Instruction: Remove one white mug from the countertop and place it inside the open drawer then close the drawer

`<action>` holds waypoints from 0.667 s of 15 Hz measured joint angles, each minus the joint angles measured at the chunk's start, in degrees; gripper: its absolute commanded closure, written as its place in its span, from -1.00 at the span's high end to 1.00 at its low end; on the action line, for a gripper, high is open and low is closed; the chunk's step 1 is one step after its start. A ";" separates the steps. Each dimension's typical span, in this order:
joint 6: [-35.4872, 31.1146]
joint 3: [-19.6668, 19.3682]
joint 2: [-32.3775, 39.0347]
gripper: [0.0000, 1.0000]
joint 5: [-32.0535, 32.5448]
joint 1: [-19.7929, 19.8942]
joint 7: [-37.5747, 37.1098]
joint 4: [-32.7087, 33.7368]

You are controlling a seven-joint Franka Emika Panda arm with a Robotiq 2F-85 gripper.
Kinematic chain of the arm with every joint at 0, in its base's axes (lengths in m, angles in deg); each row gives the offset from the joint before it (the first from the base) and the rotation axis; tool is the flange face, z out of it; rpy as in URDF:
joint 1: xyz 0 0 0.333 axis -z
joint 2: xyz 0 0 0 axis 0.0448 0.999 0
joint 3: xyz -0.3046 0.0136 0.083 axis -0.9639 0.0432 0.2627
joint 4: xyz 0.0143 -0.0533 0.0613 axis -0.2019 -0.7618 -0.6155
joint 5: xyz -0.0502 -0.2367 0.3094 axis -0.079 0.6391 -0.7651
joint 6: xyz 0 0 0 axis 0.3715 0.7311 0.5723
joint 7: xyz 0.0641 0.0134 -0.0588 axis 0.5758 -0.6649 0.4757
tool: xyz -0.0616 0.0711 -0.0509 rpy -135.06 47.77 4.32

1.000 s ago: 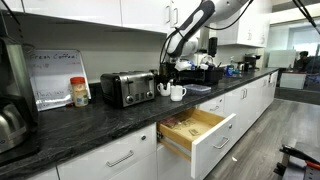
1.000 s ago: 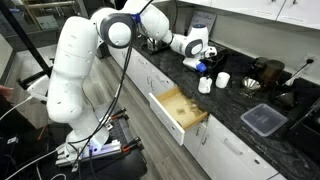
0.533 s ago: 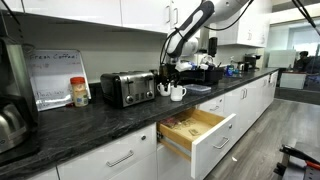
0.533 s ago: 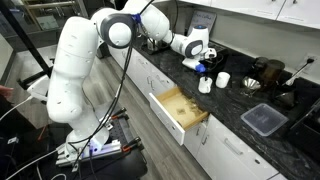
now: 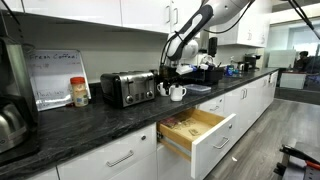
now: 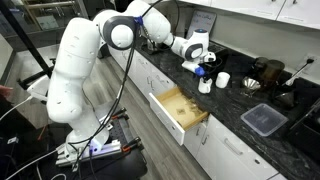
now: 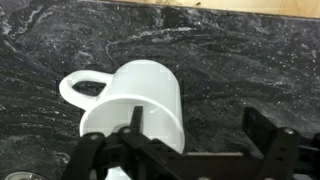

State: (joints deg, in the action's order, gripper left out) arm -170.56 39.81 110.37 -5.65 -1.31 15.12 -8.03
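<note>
Franka arm poised over a mug on an office kitchen worktop. In the wrist view, the white mug (image 7: 135, 100) is seen on the dark speckled countertop (image 7: 235, 60), its loop handle turned to 9 o'clock. The gripper (image 7: 193, 128) enters from 6 o'clock with its jaws spread wide and nothing held between them. One dark finger (image 7: 136, 124) is overlapped with the mug's body in that picture; whether contact is made cannot be told.

What that close view leaves out is supplied in both exterior views. A second white mug (image 6: 223, 80) is shown just beside the first (image 6: 205, 86), at about 2 o'clock from it, with the gripper (image 6: 200, 68) held above the pair. The drawer (image 6: 178, 105) is shown pulled out below the countertop (image 6: 235, 105), at 7 o'clock from the mugs, and its light wood interior is exposed.

In an exterior view, the drawer's white front (image 5: 218, 140) and undivided interior are seen side-on. A chrome toaster (image 5: 127, 88) is found at 9 o'clock of the mugs (image 5: 171, 91), and a jar (image 5: 79, 92) stands farther along the same way. Only in an exterior view are the robot's bulky white base (image 6: 78, 146) and a dark lidded container (image 6: 262, 119) on the worktop made visible.
</note>
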 measured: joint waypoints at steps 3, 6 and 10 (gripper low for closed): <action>0.00 0.00 0.38 0.15 0.00 0.05 0.63 0.00; 0.00 0.00 0.73 -0.25 0.00 0.06 1.19 0.02; 0.00 0.00 0.81 -0.80 0.00 0.07 1.47 0.15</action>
State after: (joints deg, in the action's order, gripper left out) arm -170.56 39.81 111.18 -5.65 -1.25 16.59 -7.88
